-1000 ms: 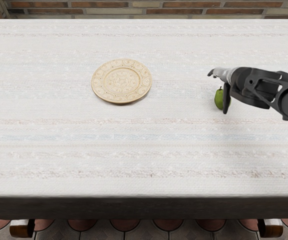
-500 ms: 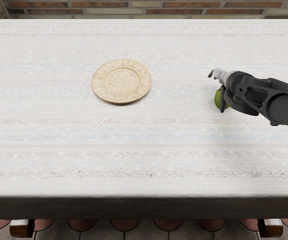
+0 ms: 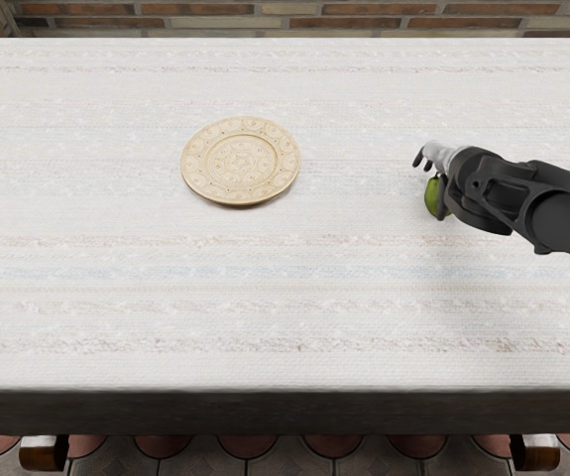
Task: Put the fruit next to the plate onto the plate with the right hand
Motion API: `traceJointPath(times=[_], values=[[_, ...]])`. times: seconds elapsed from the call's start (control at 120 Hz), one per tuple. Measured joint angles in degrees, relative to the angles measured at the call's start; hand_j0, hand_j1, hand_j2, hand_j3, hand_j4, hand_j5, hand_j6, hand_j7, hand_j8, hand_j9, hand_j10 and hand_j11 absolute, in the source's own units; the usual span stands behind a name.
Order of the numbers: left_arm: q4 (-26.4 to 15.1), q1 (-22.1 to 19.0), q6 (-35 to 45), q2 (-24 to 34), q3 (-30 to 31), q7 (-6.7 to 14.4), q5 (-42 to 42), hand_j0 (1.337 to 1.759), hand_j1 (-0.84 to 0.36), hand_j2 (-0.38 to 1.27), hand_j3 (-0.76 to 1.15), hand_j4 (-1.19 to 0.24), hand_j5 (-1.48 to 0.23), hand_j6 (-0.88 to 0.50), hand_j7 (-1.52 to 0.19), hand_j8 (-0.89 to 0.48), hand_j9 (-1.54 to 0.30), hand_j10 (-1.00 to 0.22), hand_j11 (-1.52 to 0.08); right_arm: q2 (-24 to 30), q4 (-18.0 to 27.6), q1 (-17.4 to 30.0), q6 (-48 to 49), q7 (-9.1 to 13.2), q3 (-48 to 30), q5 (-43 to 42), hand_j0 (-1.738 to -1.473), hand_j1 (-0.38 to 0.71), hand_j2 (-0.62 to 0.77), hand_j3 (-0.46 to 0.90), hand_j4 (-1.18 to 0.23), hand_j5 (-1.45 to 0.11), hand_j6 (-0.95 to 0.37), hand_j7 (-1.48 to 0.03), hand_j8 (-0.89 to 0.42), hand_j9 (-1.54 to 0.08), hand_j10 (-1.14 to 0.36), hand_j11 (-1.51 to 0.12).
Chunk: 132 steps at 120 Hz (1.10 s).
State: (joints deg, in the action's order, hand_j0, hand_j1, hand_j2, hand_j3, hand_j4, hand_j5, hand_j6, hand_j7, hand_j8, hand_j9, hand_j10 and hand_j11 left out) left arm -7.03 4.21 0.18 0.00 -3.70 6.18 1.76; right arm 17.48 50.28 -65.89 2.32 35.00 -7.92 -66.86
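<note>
A small green pear (image 3: 430,196) sits on the white tablecloth at the right, well apart from the round beige patterned plate (image 3: 241,160) at the centre left. My right hand (image 3: 439,184) reaches in from the right edge and covers most of the pear. Its dark fingers (image 3: 445,194) are open beside and above the fruit, so only the pear's left side shows. Two dark fingertips stick out above the fruit. The plate holds nothing. The left arm is out of view.
The long table (image 3: 116,297) carries a pale striped cloth, with its dark front edge (image 3: 285,412) near the bottom. A brick wall (image 3: 285,12) runs behind the far edge.
My right hand has shifted slightly left and down over the pear but its fingers have not yet closed around it. More of the fruit is hidden now. The plate has not moved.
</note>
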Motion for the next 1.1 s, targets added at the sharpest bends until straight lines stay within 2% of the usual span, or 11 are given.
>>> traceJointPath(times=[0.258, 0.458, 0.583, 0.7, 0.775, 0.85, 0.892, 1.1], values=[[0.0, 0.0, 0.0, 0.0, 0.0, 0.0, 0.0, 1.658, 0.33, 0.0, 0.0, -0.02, -0.02, -0.02, -0.02, -0.02, -0.02, -0.02, -0.02, 0.11, 0.01, 0.75, -0.14, 0.0, 0.08, -0.02, -1.658, 0.07, -0.07, 0.0, -0.36, -0.46, -0.36, -0.46, -0.36, -0.46, -0.36, -0.46], [0.0, 0.0, 0.0, 0.0, 0.0, -0.01, 0.0, 1.658, 0.33, 0.0, 0.0, -0.02, -0.02, -0.02, -0.02, -0.02, -0.02, -0.02, -0.02, 0.0, 0.08, 0.9, -0.25, 0.01, 0.7, 0.05, -1.657, 0.18, -0.07, 0.0, -0.45, -0.59, -0.45, -0.58, -0.45, -0.59, -0.45, -0.59], [0.0, -0.01, 0.0, 0.0, 0.0, -0.01, 0.0, 1.658, 0.33, 0.0, 0.0, -0.02, -0.02, -0.02, -0.02, -0.02, -0.02, -0.02, -0.02, 0.04, 0.03, 0.92, -0.28, 0.0, 0.72, 0.08, -1.656, 0.23, 0.05, 0.0, -0.54, -0.71, -0.54, -0.7, -0.41, -0.71, -0.54, -0.71], [0.0, -0.01, 0.0, 0.0, 0.0, 0.0, 0.0, 1.658, 0.33, 0.0, 0.0, -0.02, -0.02, -0.02, -0.02, -0.02, -0.02, -0.02, -0.02, 0.11, -0.04, 0.93, -0.22, 0.0, 0.74, 0.27, -1.655, 0.25, 0.14, 0.0, -0.6, -0.81, -0.51, -0.79, -0.37, -0.81, -0.55, -0.81], [0.0, 0.0, 0.0, 0.0, 0.0, -0.01, 0.0, 1.658, 0.33, 0.0, 0.0, -0.02, -0.02, -0.02, -0.02, -0.02, -0.02, -0.02, -0.02, 0.05, -0.11, 1.16, -0.33, -0.01, 0.75, 0.18, -1.654, 0.26, 0.19, 0.0, -0.65, -0.83, -0.54, -0.84, -0.41, -0.84, -0.58, -0.85], [0.0, 0.0, 0.0, 0.0, 0.0, -0.01, 0.0, 1.658, 0.33, 0.0, 0.0, -0.02, -0.02, -0.02, -0.02, -0.02, -0.02, -0.02, -0.02, 0.02, -0.33, 1.34, -0.26, -0.01, 0.71, 0.1, -1.651, 0.24, 0.15, 0.0, -0.7, -0.85, -0.56, -0.88, -0.42, -0.88, -0.57, -0.89], [0.0, -0.01, 0.0, 0.0, -0.01, 0.0, 0.0, 1.658, 0.33, 0.0, 0.0, -0.02, -0.02, -0.02, -0.02, -0.02, -0.02, -0.02, -0.02, 0.01, -0.4, 1.34, -0.19, -0.01, 0.69, 0.19, -1.65, 0.27, 0.21, 0.0, -0.71, -0.87, -0.54, -0.9, -0.41, -0.9, -0.56, -0.91], [0.0, 0.0, 0.0, 0.0, 0.0, 0.0, 0.0, 1.658, 0.33, 0.0, 0.0, -0.02, -0.02, -0.02, -0.02, -0.02, -0.02, -0.02, -0.02, 0.08, -0.47, 0.71, 0.27, -0.03, 0.11, 0.76, -1.648, 0.26, 0.18, 0.0, -0.77, -1.0, -0.5, -1.0, -0.36, -1.02, -0.52, -1.03]])
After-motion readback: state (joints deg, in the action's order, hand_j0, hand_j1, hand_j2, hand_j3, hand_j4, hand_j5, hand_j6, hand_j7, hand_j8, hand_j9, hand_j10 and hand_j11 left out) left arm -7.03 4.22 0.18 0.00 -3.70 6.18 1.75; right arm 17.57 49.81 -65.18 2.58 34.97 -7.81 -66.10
